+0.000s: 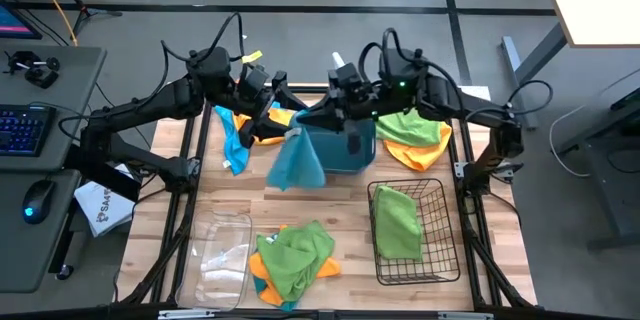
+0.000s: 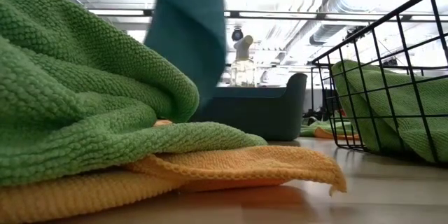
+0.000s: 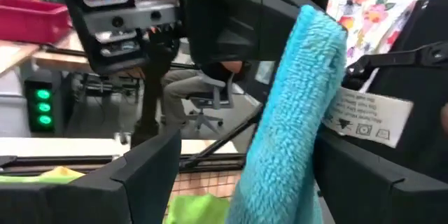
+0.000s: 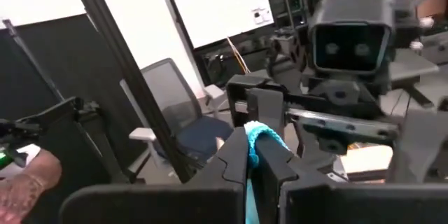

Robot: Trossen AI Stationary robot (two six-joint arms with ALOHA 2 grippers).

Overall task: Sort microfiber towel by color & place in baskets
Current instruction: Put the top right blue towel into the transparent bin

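A blue microfiber towel (image 1: 295, 160) hangs between the two grippers, in front of the dark teal tub (image 1: 345, 145). In the low view the blue towel (image 2: 185, 35) drops behind a green towel, which hides its lower end. My right gripper (image 4: 253, 150) is shut on its top. My left gripper (image 3: 252, 175) is open, one finger on each side of the hanging towel (image 3: 287, 126). The towel lies close against one left finger; I cannot tell whether they touch. The black wire basket (image 1: 410, 230) holds one green towel. The clear bin (image 1: 220, 260) stands at the near left. My right gripper pinches the blue towel's upper end (image 4: 264, 137) between its two fingers, a bunched fold showing just past the fingertips. The fingers come roughly level from the table's right side. The towel hangs slack below them, with its white label (image 3: 364, 115) facing my left wrist.
A green and orange towel pile (image 1: 290, 255) lies near the front edge, another (image 1: 415, 135) right of the tub, and blue and orange towels (image 1: 235, 135) left of it. A clear spray bottle (image 2: 243, 59) stands behind the tub. A person's hand (image 4: 24, 182) shows beyond the table.
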